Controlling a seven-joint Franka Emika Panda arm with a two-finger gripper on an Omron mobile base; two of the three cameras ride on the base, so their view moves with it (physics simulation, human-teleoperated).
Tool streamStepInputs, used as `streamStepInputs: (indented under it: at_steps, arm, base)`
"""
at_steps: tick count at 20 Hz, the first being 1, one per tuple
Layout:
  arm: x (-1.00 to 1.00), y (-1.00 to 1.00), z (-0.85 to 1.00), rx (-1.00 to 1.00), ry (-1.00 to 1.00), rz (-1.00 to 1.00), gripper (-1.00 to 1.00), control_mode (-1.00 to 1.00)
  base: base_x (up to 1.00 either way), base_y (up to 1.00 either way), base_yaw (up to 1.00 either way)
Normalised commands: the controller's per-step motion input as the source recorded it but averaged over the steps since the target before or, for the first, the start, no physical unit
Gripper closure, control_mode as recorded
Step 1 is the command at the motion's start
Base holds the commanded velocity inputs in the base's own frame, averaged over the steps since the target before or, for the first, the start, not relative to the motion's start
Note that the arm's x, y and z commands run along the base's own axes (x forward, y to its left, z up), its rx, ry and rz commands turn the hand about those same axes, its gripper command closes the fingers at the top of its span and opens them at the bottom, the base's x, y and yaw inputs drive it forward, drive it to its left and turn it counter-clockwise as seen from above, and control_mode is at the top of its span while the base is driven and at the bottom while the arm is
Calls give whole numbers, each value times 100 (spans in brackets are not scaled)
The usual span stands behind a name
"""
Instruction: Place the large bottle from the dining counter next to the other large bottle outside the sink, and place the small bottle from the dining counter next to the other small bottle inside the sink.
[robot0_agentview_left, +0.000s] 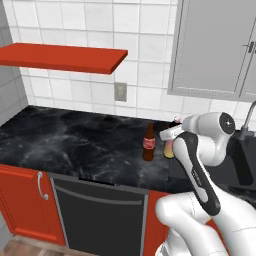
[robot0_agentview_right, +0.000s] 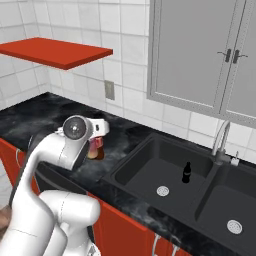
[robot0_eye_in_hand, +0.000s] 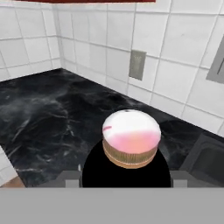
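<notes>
My gripper (robot0_agentview_left: 171, 136) is shut on a large bottle (robot0_agentview_left: 169, 149) with a white-pink cap (robot0_eye_in_hand: 131, 133) and a yellowish body. I hold it upright, low over the black counter (robot0_agentview_left: 75, 140); whether its base touches, I cannot tell. Just left of it stands the other large bottle (robot0_agentview_left: 148, 142), a brown cola bottle with a red label. From the right base camera, the hand (robot0_agentview_right: 97, 136) covers most of the held bottle (robot0_agentview_right: 94, 150). A small dark bottle (robot0_agentview_right: 187, 172) stands inside the left basin of the sink (robot0_agentview_right: 131, 167). The dining counter and its small bottle are out of view.
A red shelf (robot0_agentview_left: 65, 56) hangs over the left of the counter, and a wall outlet (robot0_agentview_left: 120, 91) sits on the tiles behind the bottles. The faucet (robot0_agentview_right: 220, 140) rises behind the sink, under grey cabinets (robot0_agentview_right: 190, 50). A dishwasher front (robot0_agentview_left: 100, 215) lies below the counter.
</notes>
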Motion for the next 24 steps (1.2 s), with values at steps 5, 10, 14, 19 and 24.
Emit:
streamStepInputs:
  at_steps: [5, 10, 14, 19, 24]
  arm:
    - [34, -11, -9, -5, 13, 5, 100, -100]
    - [29, -15, -30, 3, 13, 7, 100, -100]
    - [6, -16, -53, 10, -4, 10, 100, -100]
    - [8, -4, -38, 4, -10, 11, 100, -100]
    - [22, 0, -32, 1, -3, 11, 100, -100]
  base:
    - [0, 0, 0]
    - [0, 0, 0]
    - [0, 0, 0]
    - [0, 0, 0]
    - [0, 0, 0]
